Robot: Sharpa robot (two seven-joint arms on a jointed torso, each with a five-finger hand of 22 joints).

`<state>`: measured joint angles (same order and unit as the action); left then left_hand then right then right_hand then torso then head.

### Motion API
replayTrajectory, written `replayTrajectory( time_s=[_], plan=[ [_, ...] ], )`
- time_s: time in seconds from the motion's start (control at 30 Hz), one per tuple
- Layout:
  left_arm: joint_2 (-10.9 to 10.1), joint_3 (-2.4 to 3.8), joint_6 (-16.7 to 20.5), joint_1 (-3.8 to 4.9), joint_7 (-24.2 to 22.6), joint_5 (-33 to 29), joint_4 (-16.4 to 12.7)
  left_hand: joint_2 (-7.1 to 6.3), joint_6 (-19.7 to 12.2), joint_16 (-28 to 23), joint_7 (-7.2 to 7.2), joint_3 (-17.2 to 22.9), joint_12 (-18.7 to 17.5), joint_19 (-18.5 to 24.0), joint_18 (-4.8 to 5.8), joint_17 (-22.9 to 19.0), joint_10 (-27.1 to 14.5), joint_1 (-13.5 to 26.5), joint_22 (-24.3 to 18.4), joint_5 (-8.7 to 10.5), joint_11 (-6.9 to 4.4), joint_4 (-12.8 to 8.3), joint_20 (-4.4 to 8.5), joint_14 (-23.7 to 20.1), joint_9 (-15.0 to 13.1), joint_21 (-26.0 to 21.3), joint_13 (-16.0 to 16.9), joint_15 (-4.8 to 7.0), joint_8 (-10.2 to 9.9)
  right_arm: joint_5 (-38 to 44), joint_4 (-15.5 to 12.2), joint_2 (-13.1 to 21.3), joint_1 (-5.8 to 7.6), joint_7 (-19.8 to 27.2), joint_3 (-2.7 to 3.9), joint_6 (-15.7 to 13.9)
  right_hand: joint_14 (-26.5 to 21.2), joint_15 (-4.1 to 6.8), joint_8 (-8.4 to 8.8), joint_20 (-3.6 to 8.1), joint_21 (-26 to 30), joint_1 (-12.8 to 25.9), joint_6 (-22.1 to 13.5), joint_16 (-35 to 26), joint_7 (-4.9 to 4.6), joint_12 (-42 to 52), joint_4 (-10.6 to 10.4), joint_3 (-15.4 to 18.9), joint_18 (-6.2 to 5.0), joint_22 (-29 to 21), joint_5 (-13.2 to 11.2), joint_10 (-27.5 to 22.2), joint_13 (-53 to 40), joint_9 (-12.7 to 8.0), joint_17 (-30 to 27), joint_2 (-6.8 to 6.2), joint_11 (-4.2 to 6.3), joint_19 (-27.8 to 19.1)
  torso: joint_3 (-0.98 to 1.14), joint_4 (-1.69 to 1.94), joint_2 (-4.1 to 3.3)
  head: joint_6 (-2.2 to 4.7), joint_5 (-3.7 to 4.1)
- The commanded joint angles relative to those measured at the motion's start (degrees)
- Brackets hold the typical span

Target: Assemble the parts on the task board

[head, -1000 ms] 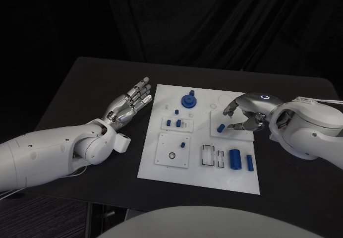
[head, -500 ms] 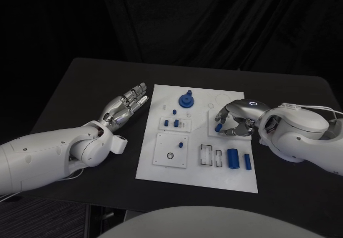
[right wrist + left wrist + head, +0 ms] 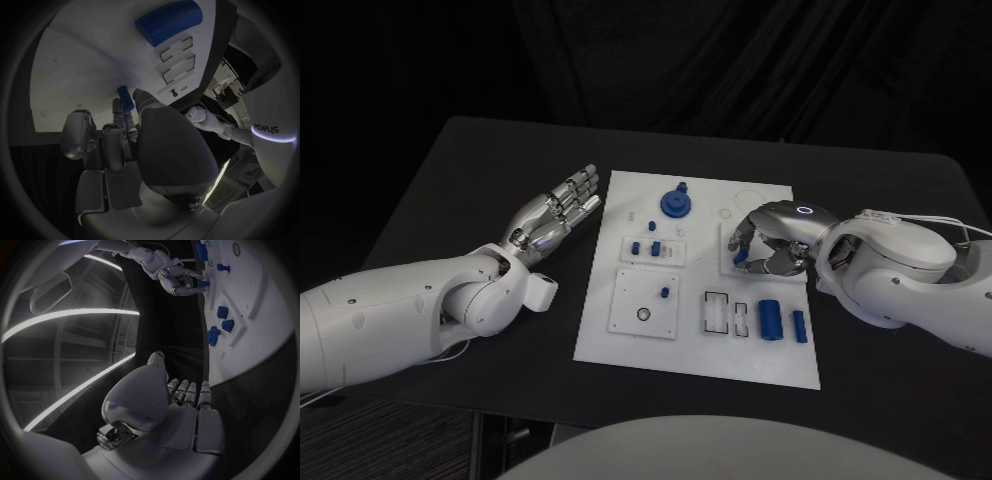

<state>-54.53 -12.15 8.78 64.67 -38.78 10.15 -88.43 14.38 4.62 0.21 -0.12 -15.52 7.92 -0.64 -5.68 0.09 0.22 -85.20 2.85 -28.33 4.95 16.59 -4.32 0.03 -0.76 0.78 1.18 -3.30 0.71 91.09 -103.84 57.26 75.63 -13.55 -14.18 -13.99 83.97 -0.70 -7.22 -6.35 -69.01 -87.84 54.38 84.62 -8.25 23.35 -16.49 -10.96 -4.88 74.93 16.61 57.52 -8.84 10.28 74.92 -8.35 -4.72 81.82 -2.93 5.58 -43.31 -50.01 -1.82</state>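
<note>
The white task board (image 3: 689,345) lies mid-table. My right hand (image 3: 769,240) is curled over the board's right middle, thumb and a finger pinching a small blue peg (image 3: 740,259) that stands low against the plate. The right wrist view shows that peg (image 3: 127,97) between the fingertips (image 3: 139,93). In the left wrist view the right hand (image 3: 178,280) closes on the peg (image 3: 203,284). My left hand (image 3: 557,212) lies open beside the board's left edge, fingers straight and holding nothing.
Elsewhere on the board are a blue round knob (image 3: 681,205), two small blue pieces (image 3: 648,247), a small peg (image 3: 666,292), a blue cylinder (image 3: 773,318) and a thinner blue bar (image 3: 800,326). Rectangular slots (image 3: 718,312) sit left of the cylinder.
My right hand has moved leftward over the small blue peg and closed its fingers around it. The left hand has stayed where it was.
</note>
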Motion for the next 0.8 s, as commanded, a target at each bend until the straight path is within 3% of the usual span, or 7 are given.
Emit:
replayTrajectory(
  time_s=[0.03,0.33,0.4,0.43,0.57,0.8],
  plan=[
    [0.1,0.05,-1.2,-0.09,-6.7,0.0,-0.1,-0.05,0.1,-0.2,-0.79,0.4,-0.3,0.0,0.72,-0.1,0.0,-0.8,0.0,-0.31,0.27,0.1,-0.34,0.0,-0.1,-0.2,0.0,-0.36,0.1,-0.2,0.0,0.0,-0.14,1.6,0.02,-2.1,3.8,0.80,-0.95,0.21,-0.6,-0.8,2.0,0.3,0.32,-0.3,0.3,-1.3,0.65,9.6,0.3,2.5,0.1,0.5,7.9,0.82,0.49,0.5,-0.03,0.03,0.02,0.01,-0.11],
    [0.1,0.04,-1.8,-0.12,-6.0,0.0,0.0,-0.23,0.4,-0.2,-0.92,1.0,-0.4,0.0,0.05,-0.1,0.0,-2.3,0.1,-1.54,0.53,-0.3,-1.49,0.0,-0.1,-0.2,0.0,-0.79,0.2,-0.5,-0.6,0.6,-0.14,1.2,0.03,-2.1,3.9,1.81,-2.79,1.30,-1.0,-3.8,6.3,0.3,1.38,-1.7,1.9,-3.7,0.73,9.6,2.0,6.7,0.1,2.1,8.0,1.37,1.69,0.7,0.01,-0.12,0.02,0.01,-0.35],
    [0.1,0.04,-1.9,-0.13,-5.8,0.0,0.0,-0.26,0.5,-0.2,-0.75,1.1,-0.4,0.0,-0.05,-0.1,0.0,-2.5,0.1,-1.69,0.55,-0.3,-1.63,0.0,-0.1,-0.2,0.0,-0.84,0.2,-0.6,-0.8,0.8,-0.12,1.2,0.04,-2.3,3.9,1.94,-2.83,1.52,-1.0,-5.0,6.7,0.2,1.39,-2.5,2.7,-5.5,0.75,9.7,-2.1,7.3,0.2,2.6,8.0,1.62,1.78,0.7,0.03,-0.12,0.04,0.01,-0.36],
    [0.0,0.04,-1.9,-0.14,-5.7,0.0,0.0,-0.28,0.5,-0.2,-0.66,1.2,-0.4,0.0,-0.11,-0.1,0.0,-2.6,0.1,-1.76,0.57,-0.3,-1.71,0.0,-0.1,-0.2,0.0,-0.86,0.2,-0.6,-1.0,1.0,-0.08,1.1,0.04,-2.4,3.9,1.96,-2.83,1.53,-1.0,-5.1,6.8,0.2,1.42,-2.8,2.9,-6.2,0.76,9.7,-2.9,7.6,0.2,2.8,8.0,1.55,1.80,0.7,0.04,-0.11,0.06,0.01,-0.37],
    [0.1,0.04,-2.1,-0.15,-5.3,0.0,0.1,-0.34,0.5,-0.2,-0.56,1.3,-0.4,-0.1,-0.21,-0.1,0.0,-2.8,0.1,-1.96,0.66,-0.4,-1.89,0.0,-0.1,-0.2,0.0,-0.95,0.2,-0.6,-1.7,1.6,0.49,0.9,0.04,-2.9,3.7,2.03,-2.95,1.59,-0.3,-5.1,7.2,-0.2,1.52,-3.2,3.3,-7.4,0.62,9.5,-4.0,8.2,0.0,3.3,7.4,1.45,1.93,0.4,0.08,-0.13,0.07,0.01,-0.62],
    [0.2,0.04,-2.5,-0.17,-4.6,0.0,0.1,-0.37,0.6,-0.2,-0.28,1.5,-0.3,-0.1,-0.37,-0.1,0.0,-3.2,0.2,-2.16,1.07,-0.4,-2.34,0.0,-0.1,-0.1,0.0,-1.29,0.2,-0.6,-3.6,2.3,2.74,0.8,0.05,-3.5,3.4,2.09,-3.21,1.64,0.5,-5.2,7.8,-0.9,1.58,-3.6,3.8,-8.5,0.45,9.2,-4.5,8.8,-0.1,3.9,6.6,1.30,2.00,-0.1,0.02,-0.28,0.19,0.01,-1.04]
  ],
)
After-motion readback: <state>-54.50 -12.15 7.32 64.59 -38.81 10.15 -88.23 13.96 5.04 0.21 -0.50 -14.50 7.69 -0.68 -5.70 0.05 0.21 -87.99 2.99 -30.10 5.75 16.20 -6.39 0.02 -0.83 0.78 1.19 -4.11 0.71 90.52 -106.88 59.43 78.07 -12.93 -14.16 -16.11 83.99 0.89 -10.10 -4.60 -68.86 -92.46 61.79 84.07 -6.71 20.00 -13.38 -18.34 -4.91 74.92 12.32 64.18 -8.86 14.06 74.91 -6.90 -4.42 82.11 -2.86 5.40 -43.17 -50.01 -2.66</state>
